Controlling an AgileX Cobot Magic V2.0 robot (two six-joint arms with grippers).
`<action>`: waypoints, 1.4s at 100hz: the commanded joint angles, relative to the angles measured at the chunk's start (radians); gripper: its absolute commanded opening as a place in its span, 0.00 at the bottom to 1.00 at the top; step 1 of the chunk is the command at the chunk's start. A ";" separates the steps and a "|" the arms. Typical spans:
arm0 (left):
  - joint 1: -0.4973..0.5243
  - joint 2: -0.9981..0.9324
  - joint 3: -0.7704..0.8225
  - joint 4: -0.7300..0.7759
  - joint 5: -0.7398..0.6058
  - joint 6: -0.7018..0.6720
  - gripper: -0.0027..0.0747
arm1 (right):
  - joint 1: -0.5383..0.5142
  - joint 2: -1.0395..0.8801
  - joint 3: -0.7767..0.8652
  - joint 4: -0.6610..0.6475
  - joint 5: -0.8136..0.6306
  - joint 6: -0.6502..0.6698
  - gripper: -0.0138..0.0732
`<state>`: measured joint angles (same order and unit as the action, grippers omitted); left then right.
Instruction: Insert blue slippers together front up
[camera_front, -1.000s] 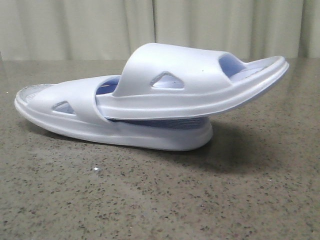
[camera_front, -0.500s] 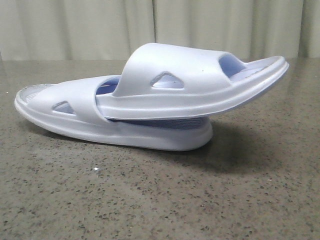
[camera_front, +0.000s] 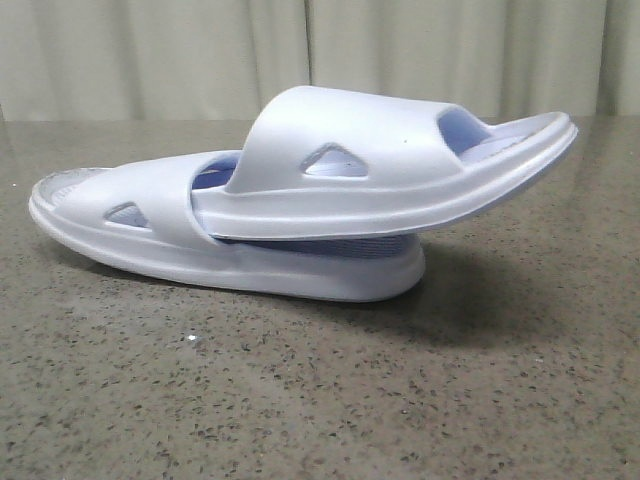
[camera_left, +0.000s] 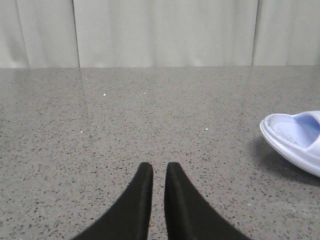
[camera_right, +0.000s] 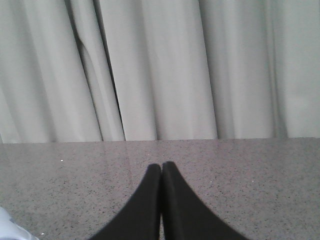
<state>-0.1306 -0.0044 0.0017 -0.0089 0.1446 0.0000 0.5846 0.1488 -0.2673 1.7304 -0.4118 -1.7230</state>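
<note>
Pale blue-white foam: the blue slippers (camera_front: 300, 200) lie nested on the speckled table (camera_front: 300, 400), upper one pushed under the lower's strap, tilted up rightward; no legible markings. Left gripper (camera_left: 159, 172) narrowly parted, empty. Right gripper (camera_right: 161, 172) clenched, empty.

A flat table (camera_front: 320, 400) with a grey-brown speckled stone-like surface fills the lower part of every view. Dark and light flecks are scattered evenly across it. A small white speck (camera_front: 191, 340) lies on the table near the front. A soft shadow (camera_front: 480, 300) falls on the surface toward the right side. Behind the table's far edge hangs a pale off-white curtain (camera_front: 200, 60) in vertical folds, spanning the full width of the background.
</note>
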 joint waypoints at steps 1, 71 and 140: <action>-0.006 -0.029 0.010 0.000 -0.083 -0.007 0.06 | 0.001 0.010 -0.026 -0.028 0.043 -0.014 0.08; -0.006 -0.029 0.010 0.000 -0.083 -0.007 0.06 | -0.119 0.010 0.120 -1.145 0.201 1.042 0.08; -0.006 -0.029 0.010 0.000 -0.083 -0.007 0.06 | -0.559 -0.143 0.127 -1.836 0.515 1.848 0.08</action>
<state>-0.1306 -0.0044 0.0017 -0.0089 0.1446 0.0000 0.0596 0.0187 -0.1165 -0.0837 0.1566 0.1171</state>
